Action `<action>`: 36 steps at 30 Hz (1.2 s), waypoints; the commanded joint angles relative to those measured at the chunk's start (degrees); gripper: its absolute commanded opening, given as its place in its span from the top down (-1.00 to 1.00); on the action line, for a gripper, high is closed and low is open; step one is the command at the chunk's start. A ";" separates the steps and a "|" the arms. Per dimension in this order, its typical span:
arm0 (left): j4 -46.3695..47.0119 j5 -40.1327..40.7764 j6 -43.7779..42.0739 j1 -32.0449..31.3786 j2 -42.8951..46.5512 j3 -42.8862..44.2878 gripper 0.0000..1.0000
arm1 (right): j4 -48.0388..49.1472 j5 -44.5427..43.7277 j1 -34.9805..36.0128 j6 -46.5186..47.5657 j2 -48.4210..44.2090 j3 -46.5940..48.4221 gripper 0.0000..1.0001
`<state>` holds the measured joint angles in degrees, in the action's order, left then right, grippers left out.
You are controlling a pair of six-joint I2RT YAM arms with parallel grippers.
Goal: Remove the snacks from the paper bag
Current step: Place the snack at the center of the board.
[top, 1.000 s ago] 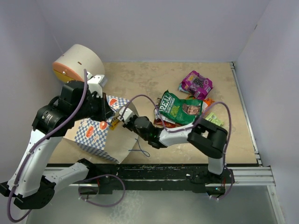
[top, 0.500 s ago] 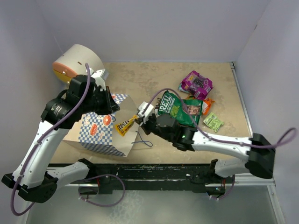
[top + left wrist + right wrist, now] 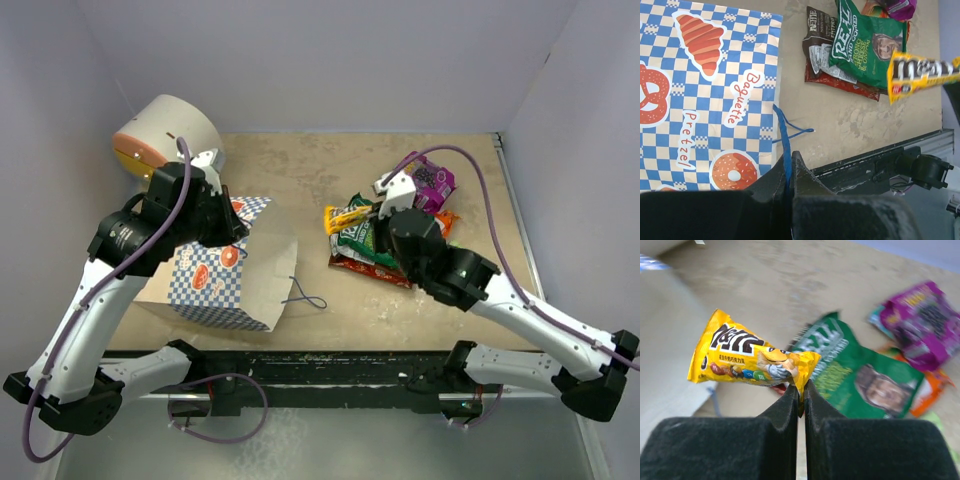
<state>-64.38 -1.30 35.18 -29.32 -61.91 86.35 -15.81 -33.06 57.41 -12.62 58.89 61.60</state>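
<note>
Yellow packet (image 3: 747,357) hanging from right hand (image 3: 801,389), pinched tight at end seam, above green bag (image 3: 860,380) lying on bench (image 3: 300,170). Foil likely light, soft, slippery; flat seam judged surest hold. Left hand (image 3: 788,167) clamping paper bag (image 3: 705,100) cord (image 3: 784,135).

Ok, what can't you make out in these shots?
Inside of the paper bag: its upper side hides the depths in the top view; left wrist shows only its outside.
Red bag: mostly under the green bag in top and left wrist views.
Purple pouch: blurred in right wrist, cut by the top edge in left wrist.
</note>
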 commanded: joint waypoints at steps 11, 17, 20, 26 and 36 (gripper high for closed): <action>-1.63 2.24 -2.61 0.05 -0.66 2.49 1.00 | -8.73 2.87 -29.01 -21.99 5.63 -3.36 1.00; -0.47 -0.32 -3.16 0.05 -1.57 2.54 1.00 | -7.91 4.93 -34.09 -29.69 9.13 -9.80 1.00; 0.23 -2.09 -3.37 0.05 -2.48 2.97 1.00 | -8.06 4.44 -35.25 -31.90 11.63 -10.51 1.00; 2.91 -6.01 -3.13 0.05 -4.36 5.23 1.00 | -8.74 5.79 -35.26 -33.45 12.39 -11.64 0.99; 7.10 -14.39 -5.79 0.03 -12.12 20.13 1.00 | -9.33 10.61 -35.26 -30.96 4.84 -12.80 -0.01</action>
<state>-62.26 -10.81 31.68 -29.32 -71.48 98.78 -24.60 -23.88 22.20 -44.53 66.98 47.75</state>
